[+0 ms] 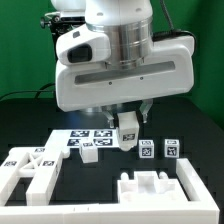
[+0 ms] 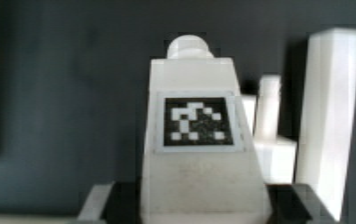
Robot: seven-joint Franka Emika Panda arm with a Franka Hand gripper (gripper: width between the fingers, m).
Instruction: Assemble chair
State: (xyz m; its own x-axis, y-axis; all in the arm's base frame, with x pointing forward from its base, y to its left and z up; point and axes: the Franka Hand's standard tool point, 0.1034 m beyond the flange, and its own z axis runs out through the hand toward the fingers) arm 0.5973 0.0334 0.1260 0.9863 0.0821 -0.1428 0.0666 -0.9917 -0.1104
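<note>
My gripper (image 1: pixel 126 120) is shut on a chunky white chair piece (image 1: pixel 128 133) with a black-and-white tag and holds it above the table, just to the right of the marker board (image 1: pixel 88 140). In the wrist view this piece (image 2: pixel 196 120) fills the middle, tag facing the camera, a round peg at its far end, with the dark fingers (image 2: pixel 114 200) pressed on both sides of it. A cross-braced chair frame (image 1: pixel 30 172) lies at the exterior view's left. A slotted chair panel (image 1: pixel 152 188) lies at the front right.
Two small white tagged blocks (image 1: pixel 147 152) (image 1: pixel 171 149) stand to the exterior view's right of the held piece. A tall white part (image 2: pixel 328 90) shows beside the held piece in the wrist view. The table is black.
</note>
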